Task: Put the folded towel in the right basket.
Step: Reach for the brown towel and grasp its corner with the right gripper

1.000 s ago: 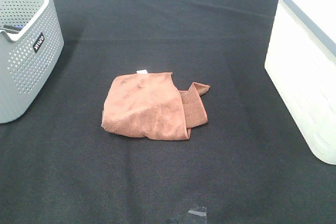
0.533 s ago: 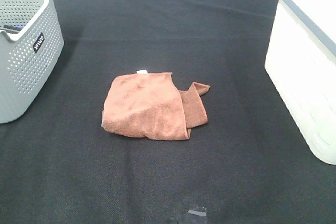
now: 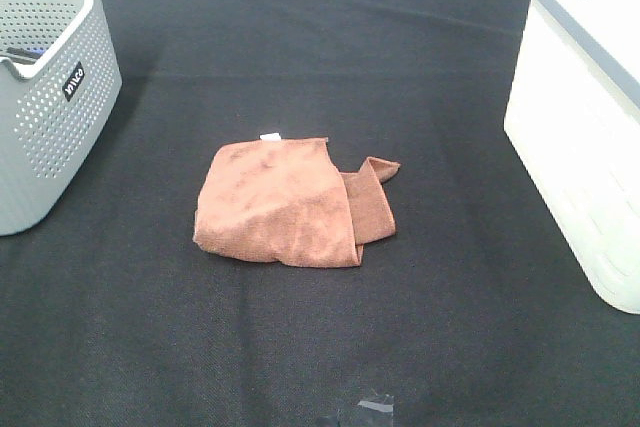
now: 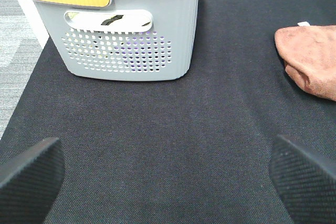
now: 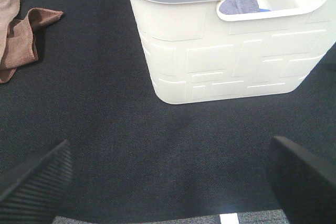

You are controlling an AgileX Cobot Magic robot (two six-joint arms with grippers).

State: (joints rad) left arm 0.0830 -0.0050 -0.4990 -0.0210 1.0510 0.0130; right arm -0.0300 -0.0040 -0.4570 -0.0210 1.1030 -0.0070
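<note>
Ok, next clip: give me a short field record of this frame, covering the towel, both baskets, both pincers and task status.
towel: brown, folded, lying mid-table on the black cloth, not grasped
right basket: white with grey rim, apart from the towel
left basket: grey, perforated, some items inside
left pincer: open, holding nothing
right pincer: open, holding nothing
task status: towel not yet in the right basket

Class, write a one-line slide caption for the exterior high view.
Folded brown towel lies on black cloth between grey basket and white basket.
</note>
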